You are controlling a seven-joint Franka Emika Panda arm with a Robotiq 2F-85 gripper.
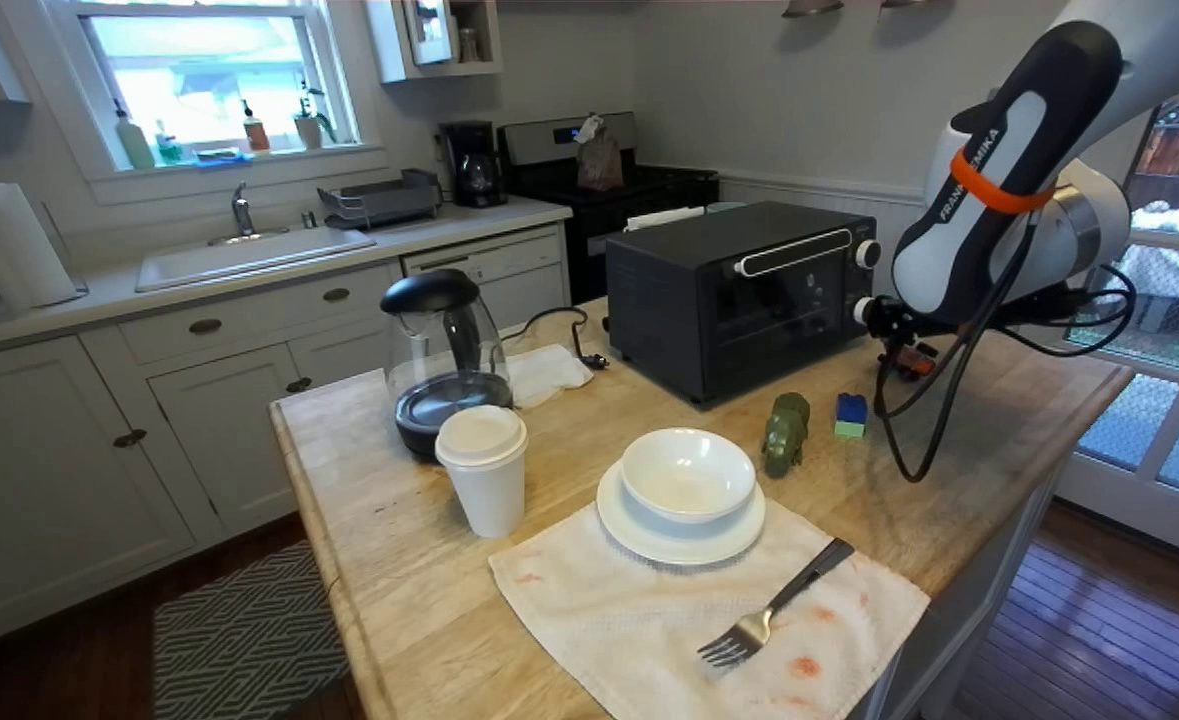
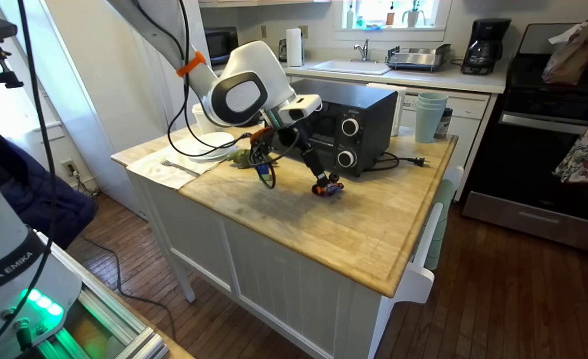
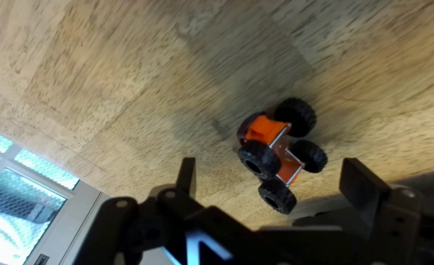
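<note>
A small toy truck (image 3: pixel 288 162) with an orange body and chunky black wheels is on the wooden tabletop, apparently tipped with its underside showing. My gripper (image 3: pixel 270 176) is open around it in the wrist view, one dark finger (image 3: pixel 187 176) on the left and the other on the right, with a visible gap on both sides. In an exterior view, the fingertips come down right at the truck (image 2: pixel 327 188). Cables partly cover the truck (image 1: pixel 915 360) in an exterior view. A blue and green block (image 1: pixel 850 415) and a green toy animal (image 1: pixel 786 434) stand nearby.
A black toaster oven (image 1: pixel 659 310) stands close beside the arm. A white bowl (image 1: pixel 689 470) on a plate and a fork (image 1: pixel 779 600) rest on a cloth (image 1: pixel 589 610). A lidded white cup (image 1: pixel 489 490), a glass kettle (image 1: pixel 449 370) and stacked blue cups (image 2: pixel 429 119) are also on the table.
</note>
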